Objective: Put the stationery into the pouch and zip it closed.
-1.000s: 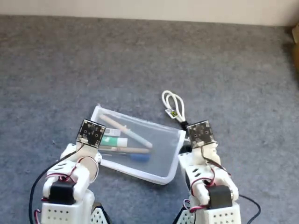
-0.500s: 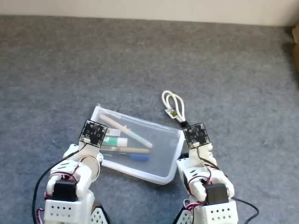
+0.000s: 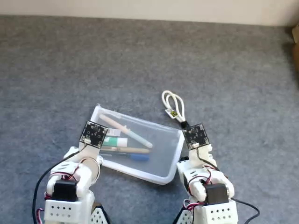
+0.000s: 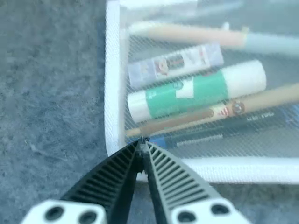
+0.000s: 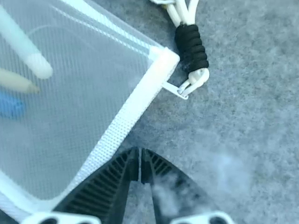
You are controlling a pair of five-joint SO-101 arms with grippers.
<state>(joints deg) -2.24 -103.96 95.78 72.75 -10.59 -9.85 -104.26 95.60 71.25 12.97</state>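
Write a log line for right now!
pouch: looks zipped, stationery inside | left gripper: shut, at pouch edge | right gripper: shut, beside pouch

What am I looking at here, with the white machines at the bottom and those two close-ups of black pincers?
Those are two small robot arms standing side by side. The wide picture comes from a camera above, looking down on a grey carpet. The other two come from a small camera on each arm's wrist, looking along its pincer, which is called a gripper.

On the carpet lies a see-through mesh pouch with stationery inside, including a green glue stick and pens. A white cord hangs from the zip pull at one corner.

The left gripper is shut, with its tip at the glue stick end of the pouch. The right gripper is shut too, over the carpet beside the corner with the cord. Neither seems to hold anything.
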